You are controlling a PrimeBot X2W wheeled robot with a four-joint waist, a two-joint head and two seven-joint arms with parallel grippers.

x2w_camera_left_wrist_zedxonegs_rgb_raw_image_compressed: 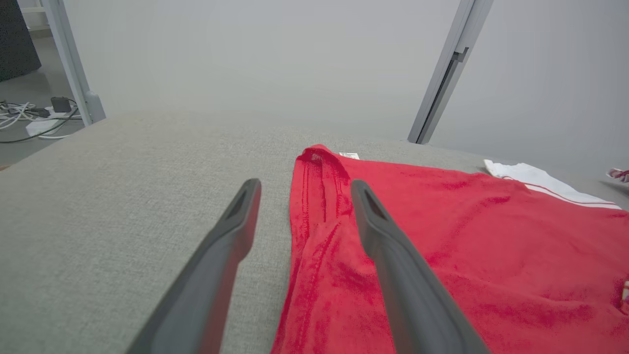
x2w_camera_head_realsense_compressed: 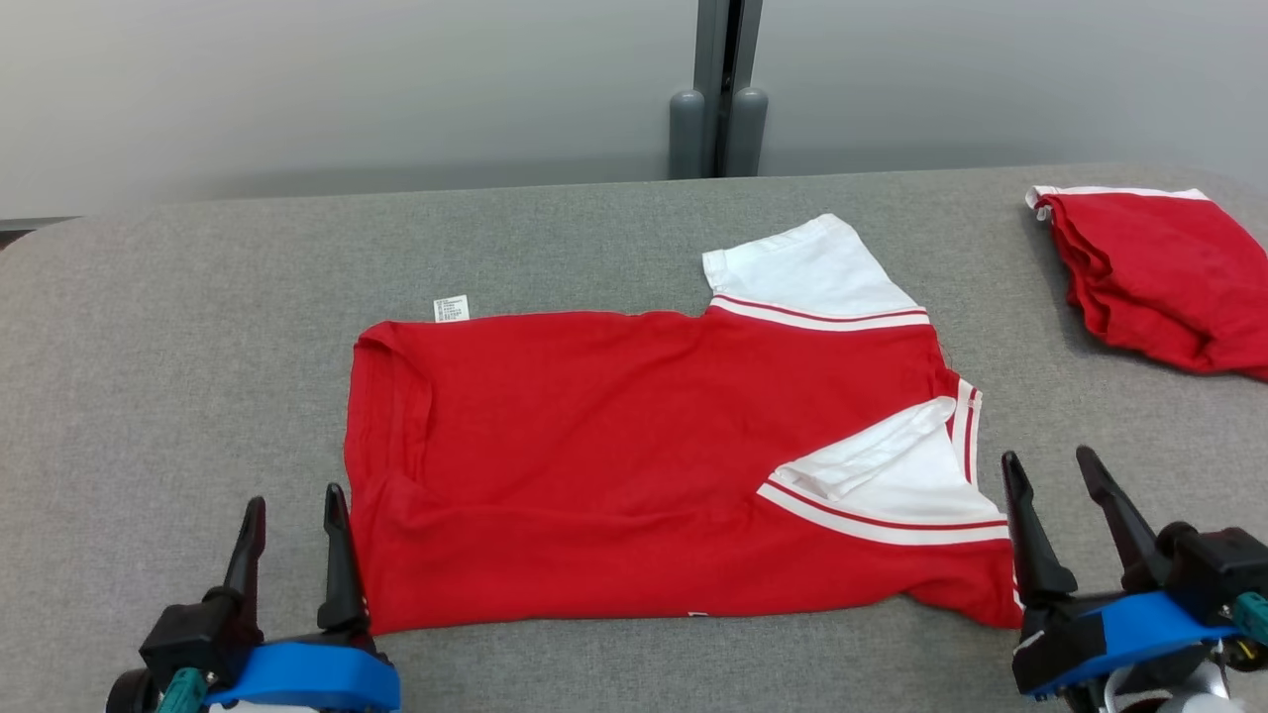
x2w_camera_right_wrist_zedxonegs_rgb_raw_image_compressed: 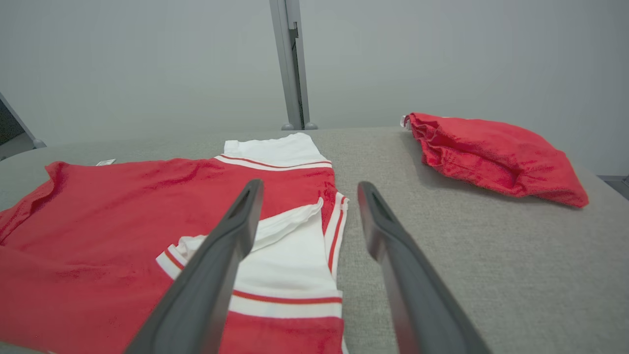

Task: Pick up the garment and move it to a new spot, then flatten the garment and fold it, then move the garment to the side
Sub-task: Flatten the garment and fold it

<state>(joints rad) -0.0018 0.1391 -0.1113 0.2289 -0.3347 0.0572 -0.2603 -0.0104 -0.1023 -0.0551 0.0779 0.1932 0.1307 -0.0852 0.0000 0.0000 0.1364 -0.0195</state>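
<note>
Red garment (x2w_camera_head_realsense_compressed: 644, 465), white sleeves (x2w_camera_head_realsense_compressed: 812, 267), lies flat at centre of grey table (x2w_camera_head_realsense_compressed: 178, 347). Left gripper (x2w_camera_head_realsense_compressed: 295, 498) by near left corner, right gripper (x2w_camera_head_realsense_compressed: 1046, 456) by near right corner; both spread wide, holding nothing.

The red, white-sleeved garment (x2w_camera_head_realsense_compressed: 634, 465) lies folded flat on the middle of the grey table (x2w_camera_head_realsense_compressed: 198, 297).

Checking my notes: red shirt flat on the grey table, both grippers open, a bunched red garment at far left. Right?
No: the bunched red garment sits far right, as the head view shows. The red shirt is flat, left gripper and right gripper open.
</note>
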